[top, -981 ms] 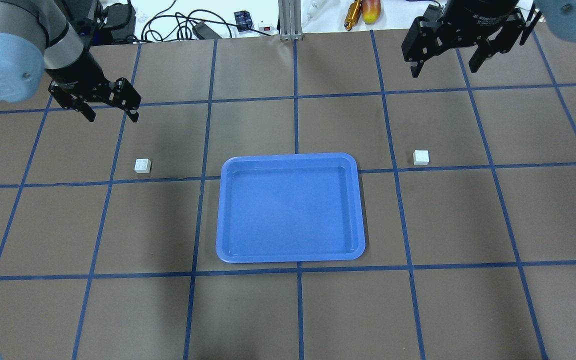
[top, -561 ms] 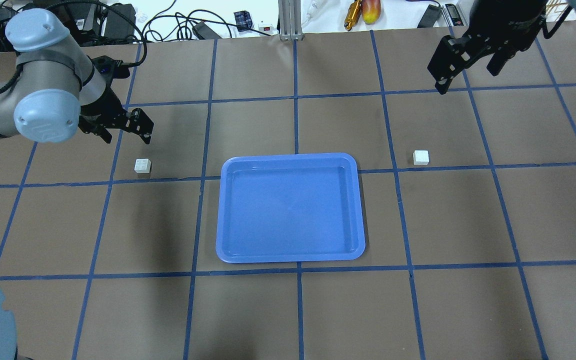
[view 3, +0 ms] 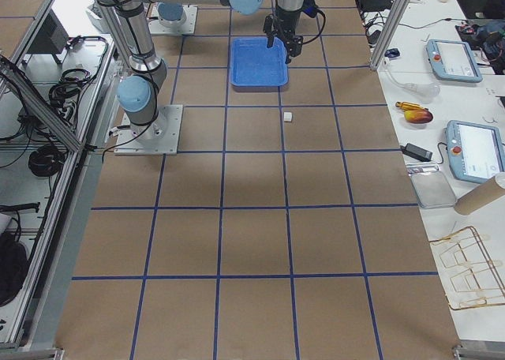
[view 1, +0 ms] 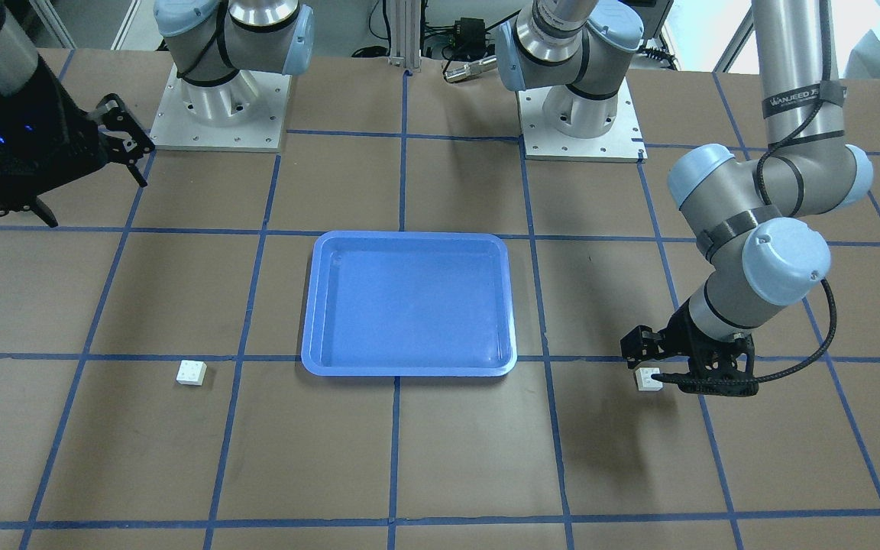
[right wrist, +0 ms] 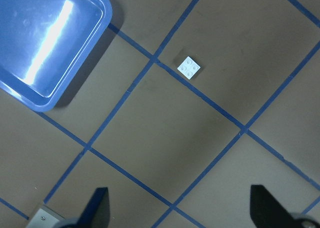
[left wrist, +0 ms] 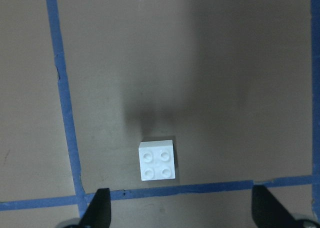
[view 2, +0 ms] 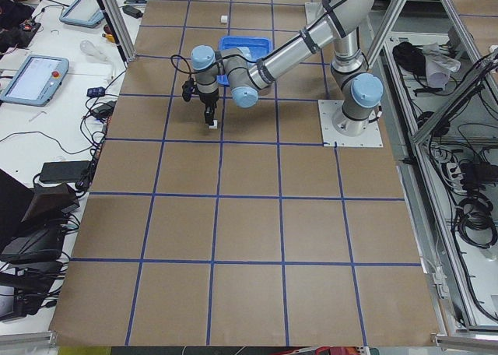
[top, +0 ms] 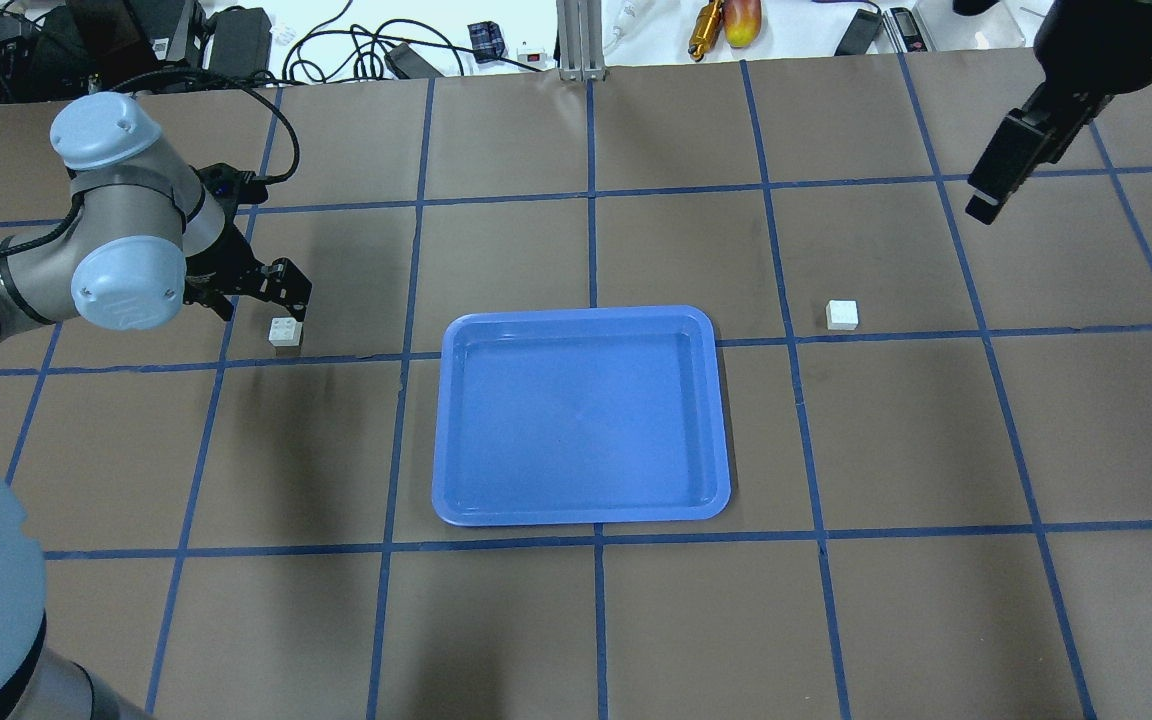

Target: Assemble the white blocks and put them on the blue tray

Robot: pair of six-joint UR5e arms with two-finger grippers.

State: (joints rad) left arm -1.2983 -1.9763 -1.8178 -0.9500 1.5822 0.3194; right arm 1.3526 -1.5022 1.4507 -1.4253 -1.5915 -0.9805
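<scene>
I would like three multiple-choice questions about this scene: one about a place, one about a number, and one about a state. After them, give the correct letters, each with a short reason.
1. Where do the white blocks lie relative to the blue tray?
A) Both inside it
B) On the table, one at each side of it
C) Joined together in front of it

2. How many studs show on the block nearest the left pincer?
A) Two
B) Four
C) Six

3. What is the state of the left pincer?
A) Open
B) Shut on a block
C) Shut on nothing

Answers:
1 B: the overhead view shows one block at each side and nothing inside the tray.
2 B: the left wrist view shows four round studs on top.
3 A: in the left wrist view its fingertips stand far apart and the block is not touched.
</scene>
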